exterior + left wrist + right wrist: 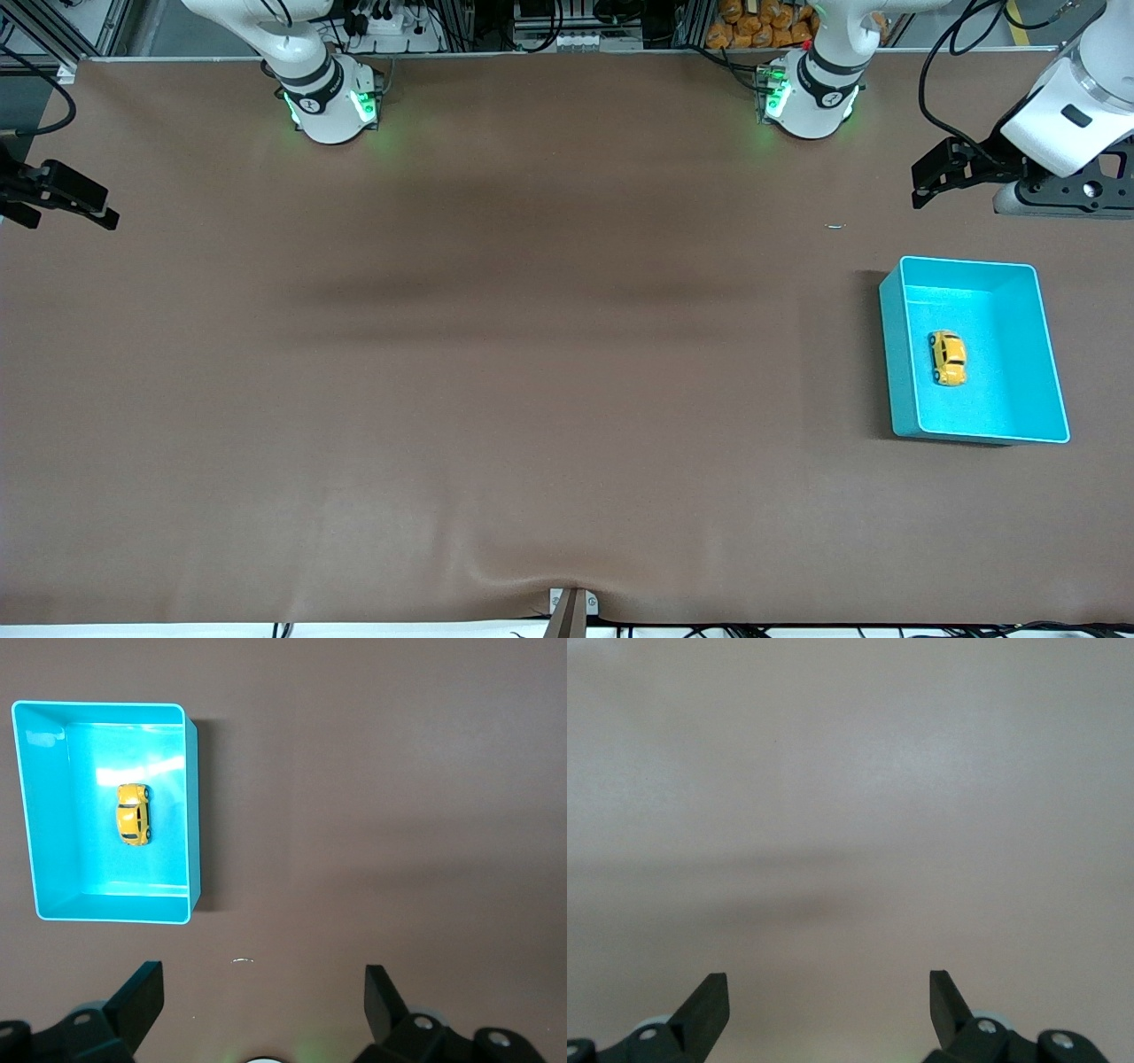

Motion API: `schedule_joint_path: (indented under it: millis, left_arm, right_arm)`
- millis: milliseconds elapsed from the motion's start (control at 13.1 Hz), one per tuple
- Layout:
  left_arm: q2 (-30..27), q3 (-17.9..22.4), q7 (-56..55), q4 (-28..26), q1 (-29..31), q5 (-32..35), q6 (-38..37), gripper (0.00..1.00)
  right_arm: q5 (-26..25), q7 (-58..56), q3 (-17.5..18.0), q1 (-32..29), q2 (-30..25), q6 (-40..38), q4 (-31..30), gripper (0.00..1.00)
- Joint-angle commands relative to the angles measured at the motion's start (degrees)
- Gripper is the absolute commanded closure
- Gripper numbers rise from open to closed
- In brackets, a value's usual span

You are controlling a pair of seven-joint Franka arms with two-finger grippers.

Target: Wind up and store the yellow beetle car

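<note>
Item one, nearest my front camera: the brown table (496,399), with a small bracket (571,611) at the middle of its near edge.

Item two: the teal bin (1045,354), toward the left arm's end of the table. I see it upright, open on top, its floor lit bright.

Item three: the car (947,358), yellow, lying inside the bin on the floor, on its wheels, close to the wall that faces the table's middle and clear of all four walls. In the left wrist view I find the same car (134,814) in the same bin (190,815), untouched by any finger.

Item four: a tiny pale scrap (835,226) on the table, farther from the camera than the bin, between the bin and the left arm's base.

Item five: the left gripper (926,182), up in the air over bare table, beside the bin's farther end. I read its fingers (142,997) as spread wide, holding nothing.

Item six: the right gripper (75,204), at the right arm's end of the table, over its edge, well apart from bin and car. Its fingers (709,1001) are likewise fully parted and empty; this arm waits.

Item seven: the two arm bases, along the table's farthest edge, with green lights showing.
</note>
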Motion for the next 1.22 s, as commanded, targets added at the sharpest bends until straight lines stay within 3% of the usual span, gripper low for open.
schedule_joint_path:
  millis: [0, 842, 1148]
  left_arm:
    - [-0.7, -0.2, 0.8, 0.0, 0.4, 0.5, -0.8, 0.0]
    - [-0.6, -0.1, 0.6, -0.1, 1.1, 0.5, -0.6, 0.0]
    - [-0.7, -1.8, -0.5, -0.2, 0.9, 0.4, -1.0, 0.0]
  right_arm:
    - [-0.5, 0.9, 0.4, -0.4, 0.4, -0.4, 0.9, 0.0]
    - [-0.5, 0.9, 0.4, -0.4, 0.4, -0.5, 0.9, 0.0]
    - [-0.5, 0.9, 0.4, -0.4, 0.4, -0.5, 0.9, 0.0]
